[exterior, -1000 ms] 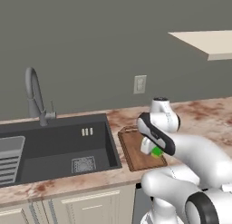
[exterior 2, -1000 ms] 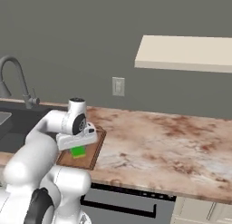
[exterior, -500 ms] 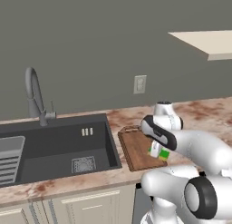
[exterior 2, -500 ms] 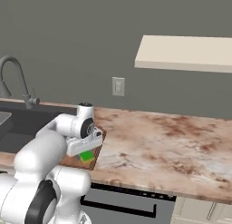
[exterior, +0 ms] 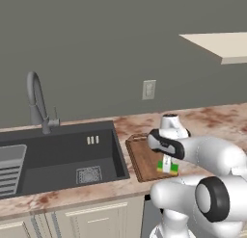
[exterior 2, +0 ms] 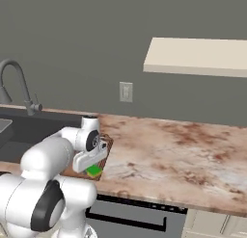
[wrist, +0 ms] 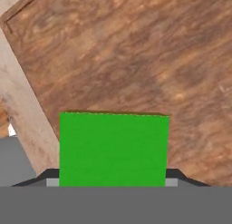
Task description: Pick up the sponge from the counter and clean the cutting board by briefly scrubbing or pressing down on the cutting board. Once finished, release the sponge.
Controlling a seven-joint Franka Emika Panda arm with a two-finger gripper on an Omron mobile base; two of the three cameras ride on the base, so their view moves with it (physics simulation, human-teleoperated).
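Observation:
The green-and-yellow sponge rests on the front right part of the dark brown cutting board, which lies on the marbled counter beside the sink. My gripper points down and is shut on the sponge. From the right side the sponge shows just under the hand, at the board's near edge. In the hand view the sponge's green top sits between the dark fingertips, pressed against the wood grain. The arm hides much of the board.
A dark grey sink with a curved faucet and a drying rack lies left of the board. A wall outlet is behind it. A cream shelf hangs above the long stretch of counter to the right.
The gripper has carried the sponge a little toward the board's front edge and lower, and the arm has folded closer over the board.

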